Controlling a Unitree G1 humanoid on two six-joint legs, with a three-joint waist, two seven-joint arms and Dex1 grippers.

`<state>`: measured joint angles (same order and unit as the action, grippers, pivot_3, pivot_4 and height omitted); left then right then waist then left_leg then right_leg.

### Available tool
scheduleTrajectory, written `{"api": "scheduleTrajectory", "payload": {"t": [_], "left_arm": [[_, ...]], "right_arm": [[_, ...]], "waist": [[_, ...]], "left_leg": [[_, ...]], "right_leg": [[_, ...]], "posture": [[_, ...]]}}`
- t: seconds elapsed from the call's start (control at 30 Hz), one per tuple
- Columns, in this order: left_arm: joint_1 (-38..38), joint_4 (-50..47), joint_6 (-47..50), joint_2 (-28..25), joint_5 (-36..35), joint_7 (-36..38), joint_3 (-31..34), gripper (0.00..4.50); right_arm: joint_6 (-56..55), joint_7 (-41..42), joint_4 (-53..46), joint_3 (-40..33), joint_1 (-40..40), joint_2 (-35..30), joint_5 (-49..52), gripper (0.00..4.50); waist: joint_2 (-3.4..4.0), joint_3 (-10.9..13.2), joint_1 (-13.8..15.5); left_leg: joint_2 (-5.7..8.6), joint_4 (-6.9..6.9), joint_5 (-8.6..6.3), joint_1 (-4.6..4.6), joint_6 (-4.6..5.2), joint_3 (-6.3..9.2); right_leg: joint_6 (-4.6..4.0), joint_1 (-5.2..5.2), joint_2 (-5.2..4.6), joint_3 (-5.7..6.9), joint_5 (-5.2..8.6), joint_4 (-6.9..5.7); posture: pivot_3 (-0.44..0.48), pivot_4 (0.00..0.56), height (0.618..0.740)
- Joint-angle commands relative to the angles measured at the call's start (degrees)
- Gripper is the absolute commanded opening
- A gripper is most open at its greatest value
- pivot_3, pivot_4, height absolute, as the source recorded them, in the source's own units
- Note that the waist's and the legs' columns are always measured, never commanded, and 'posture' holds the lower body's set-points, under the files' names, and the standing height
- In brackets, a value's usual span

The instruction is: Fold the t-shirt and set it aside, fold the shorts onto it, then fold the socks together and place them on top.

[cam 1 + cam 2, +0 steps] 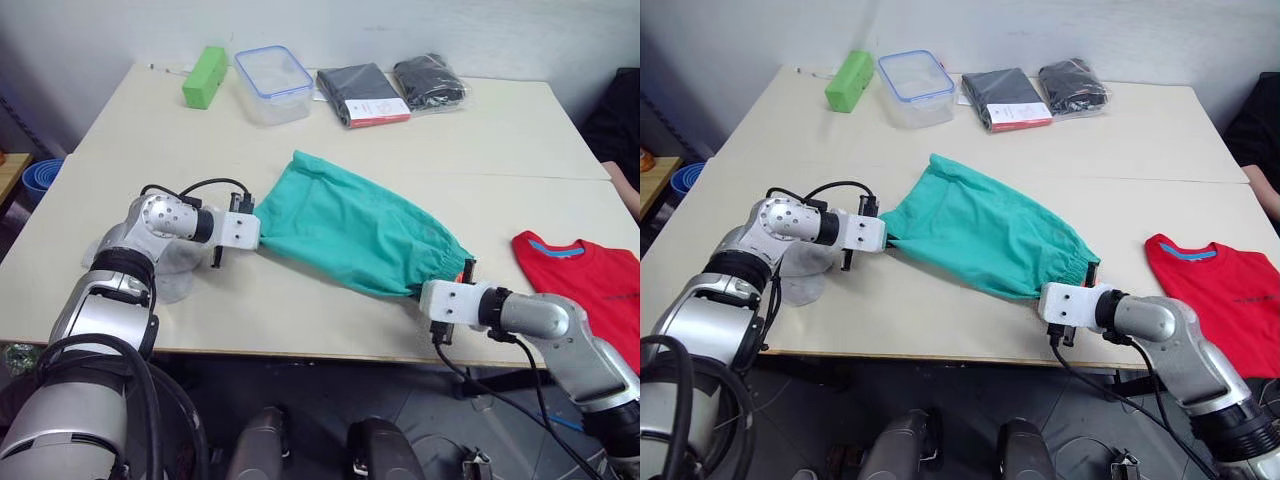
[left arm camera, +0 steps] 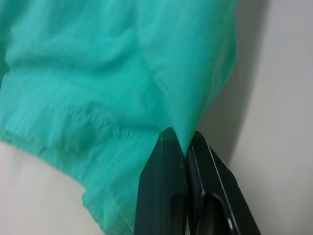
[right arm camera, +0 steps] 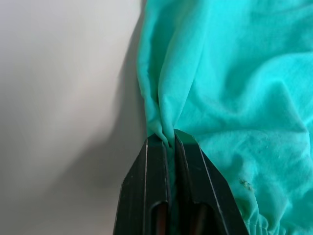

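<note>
I've got the big teal-green fabric shorts (image 1: 350,232) stretched between my arms, left gripper (image 2: 185,142) pinched on the leg-hem corner, right gripper (image 3: 170,139) clamped on the waistband edge, long axis running diagonally toward the flat bright red t-shirt (image 1: 590,285) on my right.

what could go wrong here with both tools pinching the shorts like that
Each tool, left tool and right tool, grips only a thin pinch of the shorts, so the cloth could slip free mid-fold. The right tool works at the table's front edge, so a dropped corner might hang off it.
</note>
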<state>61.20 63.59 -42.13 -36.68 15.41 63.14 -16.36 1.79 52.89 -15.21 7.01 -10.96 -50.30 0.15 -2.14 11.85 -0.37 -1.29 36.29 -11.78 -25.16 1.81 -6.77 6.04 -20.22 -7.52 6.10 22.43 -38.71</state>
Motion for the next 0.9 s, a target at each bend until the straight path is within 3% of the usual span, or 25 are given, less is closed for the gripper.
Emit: {"api": "scheduleTrajectory", "payload": {"t": [0.03, 0.17, 0.33, 0.6, 0.73, 0.83, 0.9], "left_arm": [[-4.3, -11.4, 5.9, -3.0, -9.2, 12.4, 2.8, 0.03], [-21.6, -44.9, 27.7, -13.2, -21.9, 23.5, 5.0, 0.03], [-36.1, -67.6, 41.3, -18.1, -24.7, 18.7, 7.6, 0.03], [-40.7, -73.1, 45.0, -17.3, -18.7, 8.9, 7.4, 0.03], [-41.2, -72.6, 46.1, -17.6, -18.7, 8.1, 7.2, 0.03], [-41.3, -72.1, 48.5, -17.8, -21.1, 8.5, 8.4, 0.61], [-41.4, -72.6, 51.3, -18.1, -23.8, 9.5, 9.6, 1.31]], "right_arm": [[-4.5, 7.2, -1.6, -3.2, 0.5, -3.0, 6.4, 0.0], [-15.2, 15.0, 1.9, -4.7, 3.4, -7.4, 8.7, 0.0], [-27.9, 17.7, 11.6, -3.9, 2.0, -9.0, 6.0, 0.0], [-36.9, 17.5, 22.6, -1.4, -4.7, -7.8, 2.7, 0.0], [-36.8, 17.6, 24.2, -1.0, -5.1, -8.3, 2.8, 0.0], [-33.5, 17.3, 22.1, -2.0, -3.6, -8.7, 4.7, 0.79], [-31.1, 17.1, 20.2, -3.2, -2.1, -8.9, 6.4, 1.55]], "waist": [[0.01, 0.0, -0.3], [0.08, 0.0, -1.3], [0.39, 0.2, -1.2], [0.52, 0.2, -1.1], [0.53, 0.2, -1.1], [0.54, 0.2, -1.1], [0.55, 0.3, -1.1]], "left_leg": [[0.0, -0.03, 0.0, 0.0, 0.0, -0.01], [-0.05, -0.11, 0.01, 0.05, -0.03, 0.05], [-0.2, -0.17, -0.03, 0.44, -0.09, 0.23], [-0.24, -0.3, -0.11, 0.7, -0.2, 0.27], [-0.25, -0.34, -0.11, 0.69, -0.24, 0.18], [-0.25, -0.33, -0.12, 0.7, -0.23, 0.13], [-0.27, -0.32, -0.12, 0.7, -0.23, 0.13]], "right_leg": [[0.0, 0.0, 0.01, 0.0, 0.0, 0.04], [-0.01, 0.08, -0.04, -0.03, 0.0, 0.1], [-0.03, 0.7, -0.06, -0.16, -0.01, 0.65], [-0.07, 0.94, -0.07, -0.31, -0.03, 0.73], [-0.09, 0.84, -0.03, -0.24, -0.02, 0.7], [-0.09, 0.84, -0.03, -0.2, -0.02, 0.71], [-0.09, 0.84, -0.03, -0.22, -0.02, 0.71]], "posture": [[0.0, 0.15, 0.74], [0.0, 0.15, 0.74], [0.0, 0.15, 0.74], [0.0, 0.15, 0.74], [0.0, 0.15, 0.74], [0.0, 0.15, 0.74], [0.0, 0.15, 0.74]]}}
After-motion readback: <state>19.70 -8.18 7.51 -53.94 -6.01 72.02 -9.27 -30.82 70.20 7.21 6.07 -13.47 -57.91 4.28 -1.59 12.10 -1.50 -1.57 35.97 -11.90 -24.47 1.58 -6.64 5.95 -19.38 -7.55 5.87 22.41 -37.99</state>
